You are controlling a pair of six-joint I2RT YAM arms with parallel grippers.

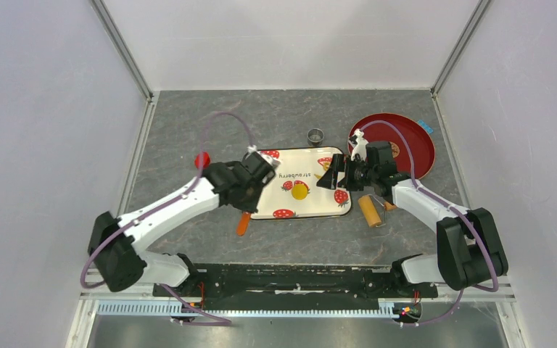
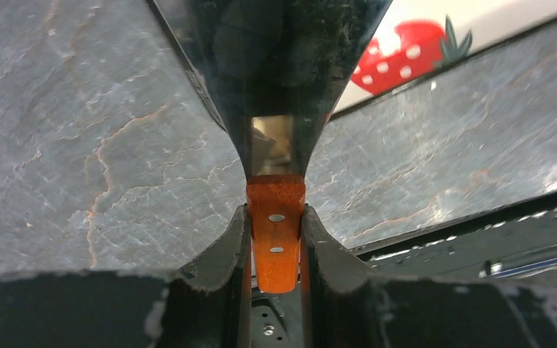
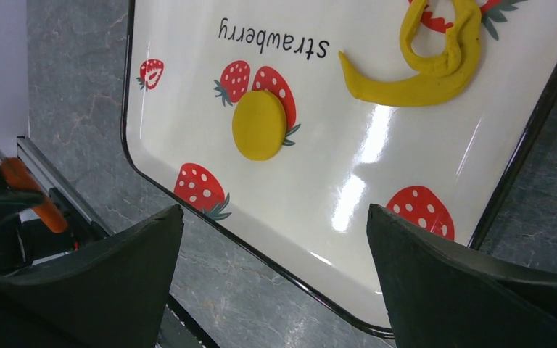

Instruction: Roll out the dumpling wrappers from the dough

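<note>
A round flat yellow dumpling wrapper (image 1: 300,191) lies in the middle of the strawberry-print tray (image 1: 312,156); the right wrist view shows it too (image 3: 260,125). A yellow crescent scrap of dough (image 3: 421,65) lies toward the tray's right end, mostly hidden under the right arm in the top view. My right gripper (image 1: 331,177) (image 3: 274,209) is open and empty, above the tray's right part. My left gripper (image 1: 246,203) (image 2: 275,217) is shut on the orange handle (image 2: 275,239) of a metal-bladed scraper (image 2: 275,72), just off the tray's left near corner.
A tan wooden roller (image 1: 369,210) lies on the grey mat right of the tray. A small metal ring cutter (image 1: 315,135) stands behind the tray. A red round plate (image 1: 413,141) sits at the back right. A small red object (image 1: 201,160) lies left of the tray.
</note>
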